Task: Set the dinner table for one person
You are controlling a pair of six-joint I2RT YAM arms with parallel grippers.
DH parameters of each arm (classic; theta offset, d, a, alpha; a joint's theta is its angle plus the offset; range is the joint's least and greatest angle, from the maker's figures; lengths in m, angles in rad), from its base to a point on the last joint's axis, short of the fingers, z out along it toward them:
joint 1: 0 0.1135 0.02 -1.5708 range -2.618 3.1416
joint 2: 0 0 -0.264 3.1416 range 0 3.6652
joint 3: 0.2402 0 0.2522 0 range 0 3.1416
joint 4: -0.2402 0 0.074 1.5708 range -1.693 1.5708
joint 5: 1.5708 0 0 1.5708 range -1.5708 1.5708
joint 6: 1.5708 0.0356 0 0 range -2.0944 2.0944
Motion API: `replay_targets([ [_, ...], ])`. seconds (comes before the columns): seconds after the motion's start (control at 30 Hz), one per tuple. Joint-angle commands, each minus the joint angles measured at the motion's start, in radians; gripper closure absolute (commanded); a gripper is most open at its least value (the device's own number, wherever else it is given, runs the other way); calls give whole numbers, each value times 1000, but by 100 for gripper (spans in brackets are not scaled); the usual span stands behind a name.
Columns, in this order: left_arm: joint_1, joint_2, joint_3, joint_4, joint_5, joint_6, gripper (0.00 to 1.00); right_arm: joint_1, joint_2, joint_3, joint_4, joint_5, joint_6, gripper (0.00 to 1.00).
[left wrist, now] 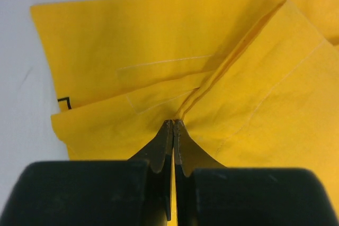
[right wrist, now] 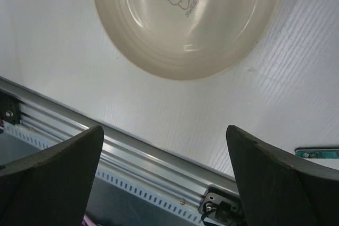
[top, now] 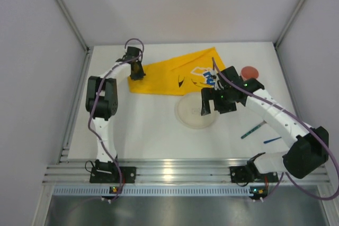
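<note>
Pinching a bunched fold of the yellow cloth point(left wrist: 159, 51), the left jaws are pressed together on the fabric at the cloth's left end. This is at the far side of the dinner table point(top: 148, 136), a white surface that spreads in front of both arm bases and carries everything. I judge that the step in hand is laying the cloth out as a mat. The next move calls for letting go of the fold and then taking a new grip on the cloth. The right jaws stand spread wide, holding nothing, above the pale plate point(top: 197, 110), which lies just beside the cloth's near edge. The top view shows a small red dish point(top: 249, 72) and 2 utensils at the right, a teal stick point(top: 252, 129) and a blue stick point(top: 272, 140). Only the left wrist view shows the stitched layers in the grip, and only the right wrist view shows the bear print on the plate.
</note>
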Motion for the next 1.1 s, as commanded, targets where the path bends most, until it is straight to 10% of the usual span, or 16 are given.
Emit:
replay_targets([
  [0.0, 31, -136, -159, -67, 6, 71, 100, -8, -72, -40, 67, -33, -1, 0],
  [0.5, -81, -629, -354, 23, 318, 186, 100, -8, -115, -103, 130, -93, -22, 0],
  [0.87, -521, -951, -662, -301, 269, 36, 100, -8, -178, -207, 142, -112, -36, 0],
  [0.9, -555, -963, -667, -332, 180, 5, 93, -8, -182, -222, 152, -121, -36, 0],
  [1.0, -564, -1019, -702, -398, 36, -101, 2, -8, -170, -227, 162, -135, -35, 0],
  [1.07, -563, -1066, -721, -407, -110, -154, 2, -6, -163, -216, 162, -139, -32, 0],
])
